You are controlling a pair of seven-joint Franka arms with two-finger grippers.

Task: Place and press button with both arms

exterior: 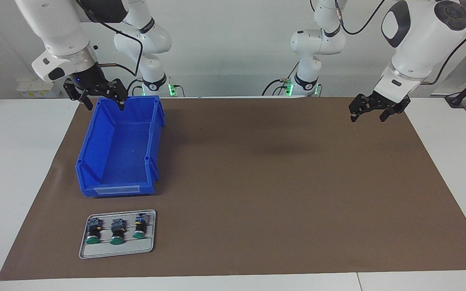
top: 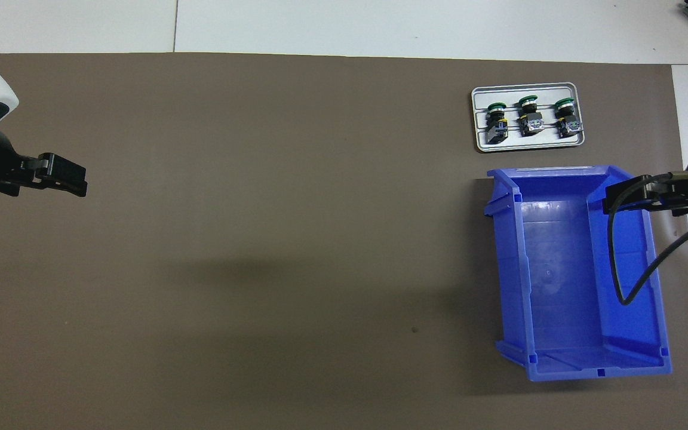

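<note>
The right gripper (exterior: 102,99) hangs with its fingers spread and nothing between them, high over the blue bin (exterior: 95,153) near the bin's labelled end, toward the right arm's end of the table. The left gripper (exterior: 378,108) is likewise open and empty, poised over the brown mat (exterior: 277,182) in its half at the left arm's end, well in from the corner. Neither touches anything — both look parked at a ready height, which reads as the start of the task with no step done yet. The 3 buttons (exterior: 115,231) lie on their sides in a row on a small grey tray (exterior: 115,250), each with its green cap pointing toward the mat's edge farthest from the robots and its terminal block toward the bin. Lying flat and spaced apart like that, they seem set out so that fingers can come down on either side of one black body without knocking its neighbour. The tray sits just beside the bin's labelled end, farther from the robots than the bin, near the mat's corner at the right arm's end. So the buttons lie well below the right gripper, with only a short part of the bin's length between — and much farther from the left gripper, which would have to cross the mat. The bin is empty, probably the place meant for a button.
</note>
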